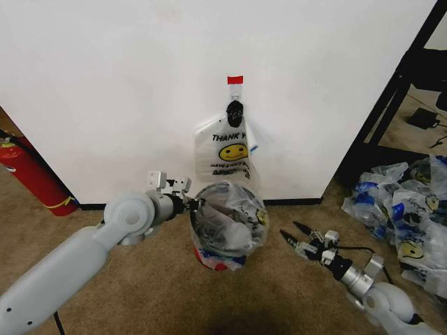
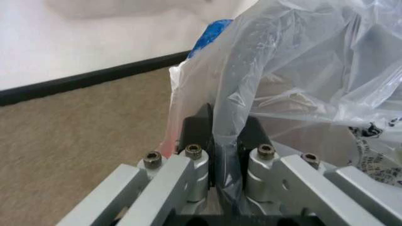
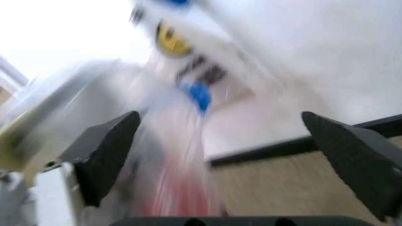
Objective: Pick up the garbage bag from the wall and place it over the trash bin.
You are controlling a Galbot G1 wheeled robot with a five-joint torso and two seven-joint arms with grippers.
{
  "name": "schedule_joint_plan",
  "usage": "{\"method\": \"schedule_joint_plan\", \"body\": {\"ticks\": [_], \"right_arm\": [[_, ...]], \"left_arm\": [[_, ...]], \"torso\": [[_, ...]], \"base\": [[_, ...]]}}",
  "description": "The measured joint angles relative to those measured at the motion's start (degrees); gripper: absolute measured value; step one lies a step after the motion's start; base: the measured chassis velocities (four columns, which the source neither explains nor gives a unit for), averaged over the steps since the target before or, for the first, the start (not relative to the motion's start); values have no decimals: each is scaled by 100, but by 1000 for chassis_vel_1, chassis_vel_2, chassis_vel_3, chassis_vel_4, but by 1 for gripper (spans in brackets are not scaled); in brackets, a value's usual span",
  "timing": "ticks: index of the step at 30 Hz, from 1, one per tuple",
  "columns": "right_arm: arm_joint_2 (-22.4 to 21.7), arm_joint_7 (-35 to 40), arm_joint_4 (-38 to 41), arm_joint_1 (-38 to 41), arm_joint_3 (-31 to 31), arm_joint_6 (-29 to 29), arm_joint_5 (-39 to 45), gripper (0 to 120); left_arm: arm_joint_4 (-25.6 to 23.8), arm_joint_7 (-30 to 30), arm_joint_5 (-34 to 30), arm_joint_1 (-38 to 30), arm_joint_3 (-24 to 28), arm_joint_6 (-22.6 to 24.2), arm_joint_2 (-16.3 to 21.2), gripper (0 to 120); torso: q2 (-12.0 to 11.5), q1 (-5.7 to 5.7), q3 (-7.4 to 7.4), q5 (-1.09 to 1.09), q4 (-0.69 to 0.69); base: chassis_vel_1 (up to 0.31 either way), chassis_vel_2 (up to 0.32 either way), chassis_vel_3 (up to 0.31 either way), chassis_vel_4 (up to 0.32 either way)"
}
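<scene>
Left gripper (image 2: 225,141) pinches garbage bag (image 1: 234,216) — over trash bin (image 1: 218,257)

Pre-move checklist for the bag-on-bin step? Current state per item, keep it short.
1. Left end effector gripping the garbage bag: ok, film pinched between its fingers at the rim on the robot's left.
2. Bag draped over the trash bin: ok, plastic covers the opening; how well it is seated all the way round, cannot tell.
3. Right end effector free: ok, open, low over the carpet to the bin's right, holding nothing.
4. Bin upright: ok, standing on its red base.
5. Another bag on the wall hook: ok, hangs behind the bin.
</scene>
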Motion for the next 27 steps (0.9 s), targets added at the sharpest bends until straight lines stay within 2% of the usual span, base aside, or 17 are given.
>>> {"method": "schedule_joint_plan", "body": {"ticks": [2,5,14,16,19,21,27], "right_arm": [[210,258,-120,258,-186,-45,387,100],[404,407,-219,498,-369,-93,707,100],[468,246,-356,593,-585,-283,716,97],[474,138,-400,593,-585,-314,712,91],[468,-16,-404,559,-581,-352,683,74],[467,-42,-396,551,-581,-359,669,73],[482,-166,-412,589,-609,-367,544,48]], "left_arm": [[-155,153,105,39,42,0,48,4],[-281,307,227,59,82,0,92,4],[-307,338,277,-57,130,1,40,4],[-302,334,277,-73,139,1,26,4],[-301,323,278,-80,152,1,20,4],[-300,322,278,-83,155,1,20,4],[-335,311,277,-101,160,1,21,4]], "torso": [[0,0,0,-6,3],[0,0,0,-3,3],[0,0,0,-4,-1],[0,0,0,-4,-1],[0,0,0,-4,0],[0,0,0,-4,0],[0,0,0,-4,0]], "base": [[0,0,0,0],[0,0,0,0],[0,0,0,0],[0,0,0,0],[0,0,0,0],[0,0,0,0],[0,0,0,0]]}}
